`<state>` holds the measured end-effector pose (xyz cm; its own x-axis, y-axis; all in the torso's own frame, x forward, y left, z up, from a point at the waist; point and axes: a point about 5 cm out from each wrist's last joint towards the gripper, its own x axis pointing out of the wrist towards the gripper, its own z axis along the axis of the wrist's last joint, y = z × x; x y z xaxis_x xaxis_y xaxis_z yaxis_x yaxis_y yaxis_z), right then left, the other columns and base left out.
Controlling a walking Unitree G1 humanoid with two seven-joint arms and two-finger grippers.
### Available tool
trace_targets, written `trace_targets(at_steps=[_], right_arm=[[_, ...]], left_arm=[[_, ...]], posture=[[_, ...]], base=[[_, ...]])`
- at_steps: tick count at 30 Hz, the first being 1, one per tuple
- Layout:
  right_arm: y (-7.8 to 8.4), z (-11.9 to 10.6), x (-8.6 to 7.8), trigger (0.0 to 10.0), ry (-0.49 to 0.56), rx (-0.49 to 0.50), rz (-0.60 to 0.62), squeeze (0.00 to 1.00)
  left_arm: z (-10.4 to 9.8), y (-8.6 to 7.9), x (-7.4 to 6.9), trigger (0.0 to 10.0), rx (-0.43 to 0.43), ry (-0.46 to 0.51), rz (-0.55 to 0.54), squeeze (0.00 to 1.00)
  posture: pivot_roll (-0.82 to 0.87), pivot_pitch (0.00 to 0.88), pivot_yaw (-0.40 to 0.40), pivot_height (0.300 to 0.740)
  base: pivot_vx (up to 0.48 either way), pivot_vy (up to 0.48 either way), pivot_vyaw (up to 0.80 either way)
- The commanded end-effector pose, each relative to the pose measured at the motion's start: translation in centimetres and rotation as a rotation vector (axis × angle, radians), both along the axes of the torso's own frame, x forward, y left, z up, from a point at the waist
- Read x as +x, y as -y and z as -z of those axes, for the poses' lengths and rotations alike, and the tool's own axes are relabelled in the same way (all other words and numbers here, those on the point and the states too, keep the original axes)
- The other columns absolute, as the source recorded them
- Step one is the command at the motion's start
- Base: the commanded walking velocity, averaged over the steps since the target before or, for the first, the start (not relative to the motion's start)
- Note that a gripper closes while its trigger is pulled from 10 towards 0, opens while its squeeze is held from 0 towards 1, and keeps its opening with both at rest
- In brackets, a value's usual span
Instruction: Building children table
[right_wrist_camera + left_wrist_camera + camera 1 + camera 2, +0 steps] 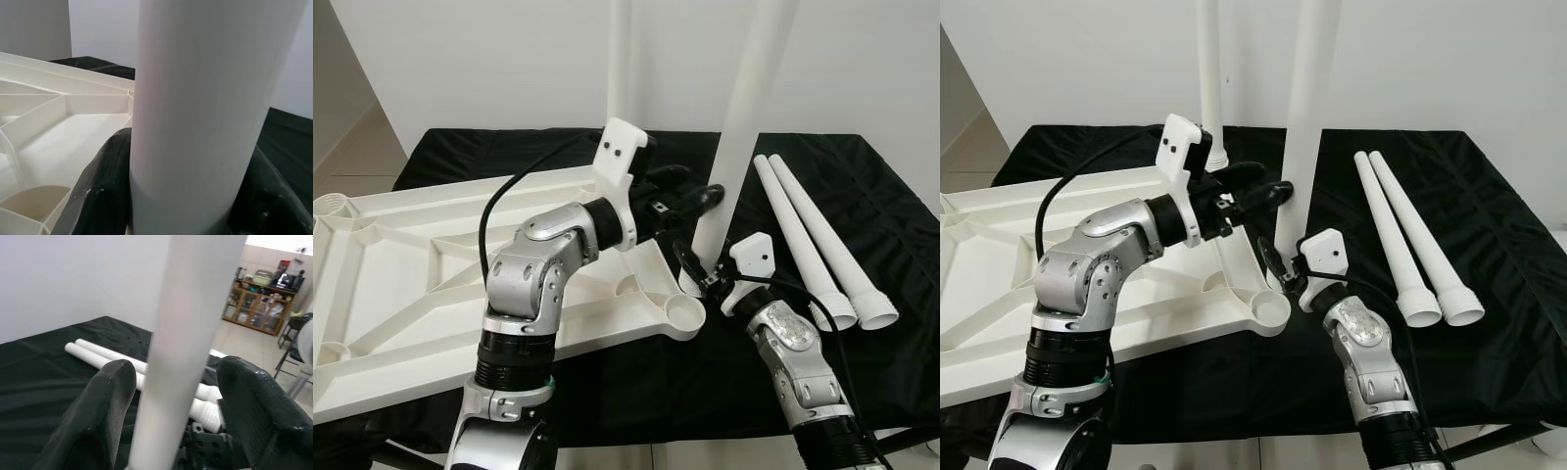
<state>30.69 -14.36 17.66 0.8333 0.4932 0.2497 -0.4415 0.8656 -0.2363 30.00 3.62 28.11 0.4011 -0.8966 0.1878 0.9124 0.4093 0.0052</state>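
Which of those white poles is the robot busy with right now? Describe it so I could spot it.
On the black cloth lies an upside-down white plastic tabletop. At its near right corner stands the upright white leg, both grippers around it; two others lie flat, one stands untouched behind.

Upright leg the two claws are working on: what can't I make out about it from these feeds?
- Upright leg: its top is cut off by the head views' upper edge.
- Its foot: hidden behind the right claw and the tabletop's corner, so seating is unclear.
- Left claw: fingers flank the leg; contact cannot be judged.
- Right wrist view: the leg blocks the socket.
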Motion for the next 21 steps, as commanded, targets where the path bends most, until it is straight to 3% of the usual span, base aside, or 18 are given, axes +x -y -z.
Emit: trace_targets(at_steps=[1, 21], right_arm=[[0.2, -0.2, 0.1, 10.0, 0.014, 0.008, -0.009, 0.00], [-1.3, 0.5, -0.4, 10.0, -0.021, -0.075, -0.173, 0.00]], left_arm=[[-0.4, 0.5, -0.7, 10.0, 0.004, 0.028, 0.095, 0.00], [-1.3, 2.0, -0.3, 10.0, 0.012, 0.066, 0.104, 0.00]], posture=[[-0.11, 0.041, 0.016, 0.740], [-0.12, 0.018, 0.016, 0.740]], base=[[0.000, 0.000, 0.00], [0.000, 0.000, 0.00]])
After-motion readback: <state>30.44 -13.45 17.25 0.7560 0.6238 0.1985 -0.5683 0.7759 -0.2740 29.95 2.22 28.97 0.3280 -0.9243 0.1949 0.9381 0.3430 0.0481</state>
